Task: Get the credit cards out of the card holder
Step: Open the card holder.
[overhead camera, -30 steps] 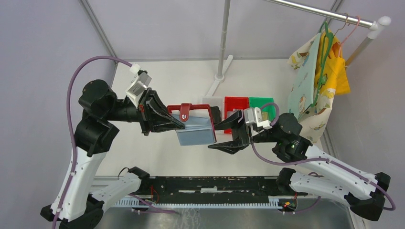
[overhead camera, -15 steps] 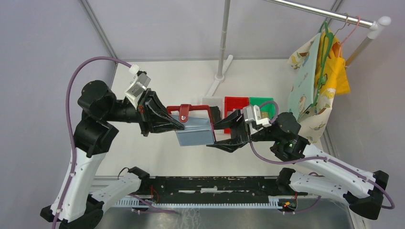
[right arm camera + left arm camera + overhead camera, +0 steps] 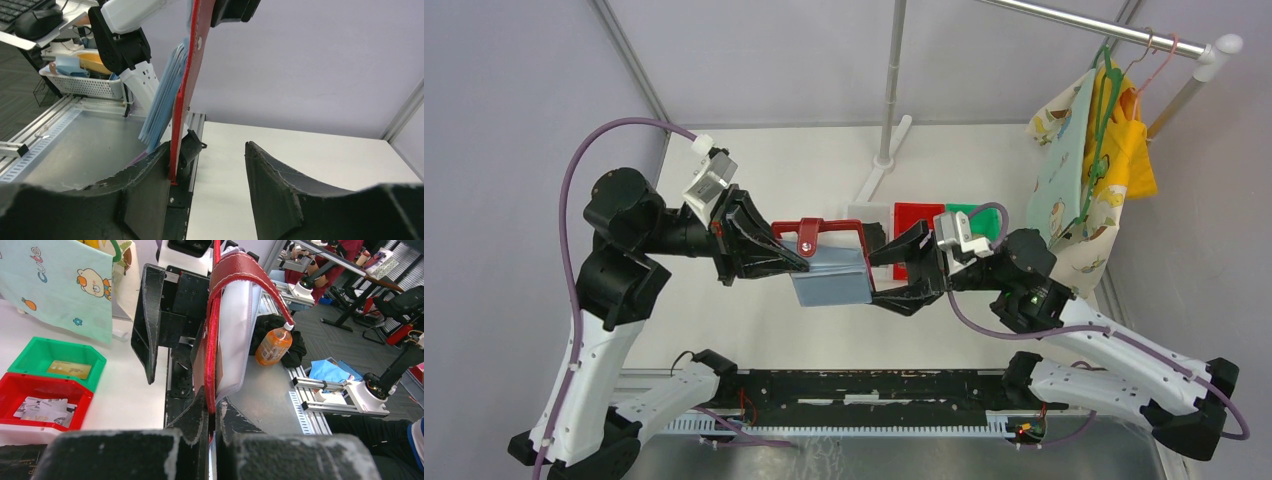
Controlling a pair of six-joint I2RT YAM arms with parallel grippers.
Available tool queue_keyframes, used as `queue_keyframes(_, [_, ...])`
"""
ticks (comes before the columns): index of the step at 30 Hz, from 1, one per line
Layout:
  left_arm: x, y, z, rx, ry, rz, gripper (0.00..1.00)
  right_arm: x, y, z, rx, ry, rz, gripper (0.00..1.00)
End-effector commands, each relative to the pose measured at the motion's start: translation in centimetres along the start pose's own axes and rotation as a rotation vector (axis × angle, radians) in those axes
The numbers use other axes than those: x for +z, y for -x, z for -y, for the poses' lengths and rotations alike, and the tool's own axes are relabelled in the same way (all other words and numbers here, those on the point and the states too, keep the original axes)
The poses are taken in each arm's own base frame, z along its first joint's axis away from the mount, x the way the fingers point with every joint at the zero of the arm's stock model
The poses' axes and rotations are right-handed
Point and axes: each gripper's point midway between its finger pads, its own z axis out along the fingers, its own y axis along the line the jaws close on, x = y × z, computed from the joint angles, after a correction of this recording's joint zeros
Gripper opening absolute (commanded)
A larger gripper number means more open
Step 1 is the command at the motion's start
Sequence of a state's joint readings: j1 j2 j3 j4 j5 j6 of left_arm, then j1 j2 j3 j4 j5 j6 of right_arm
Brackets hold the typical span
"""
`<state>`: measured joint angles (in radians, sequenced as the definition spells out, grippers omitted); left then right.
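The left hand [image 3: 802, 262] is clamped shut on the left side of the red card holder [image 3: 832, 280], held unfolded above the counter [image 3: 774, 170], while the open right hand [image 3: 876, 277] straddles its right edge.

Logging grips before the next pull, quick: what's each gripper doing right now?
Left gripper: closed, holding the red wallet by its edge.
Right gripper: open, jaws astride the wallet's other edge, gripping nothing.
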<state>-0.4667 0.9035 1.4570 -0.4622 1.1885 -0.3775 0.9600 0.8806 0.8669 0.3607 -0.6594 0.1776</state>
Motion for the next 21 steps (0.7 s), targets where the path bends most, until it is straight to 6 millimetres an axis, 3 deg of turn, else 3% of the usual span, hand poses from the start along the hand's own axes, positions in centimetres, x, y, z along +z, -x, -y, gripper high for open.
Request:
queue_keyframes(1, [-0.2,1.5,1.4,0.049,-0.029,0.019,0.02,-0.1,1.2,-0.5,-0.054,0.036,-0.028,0.62])
queue_keyframes(4, [-0.2,1.5,1.4,0.053,-0.030,0.017,0.02,-0.8,0.4,-1.2,-0.063,0.056,-0.050,0.66])
queue_keyframes(9, [-0.2,1.4,1.3,0.051,-0.029,0.014,0.02,-0.9,2.0,-2.0,-0.077,0.087,0.009,0.66])
queue_keyframes(14, [-0.2,1.4,1.3,0.050,-0.028,0.014,0.02,-0.3,3.5,-1.6,-0.071,0.072,0.069,0.57])
queue_keyframes(21, [-0.2,1.4,1.5,0.050,-0.028,0.014,0.02,-0.1,3.6,-1.3,-0.066,0.063,0.075,0.48])
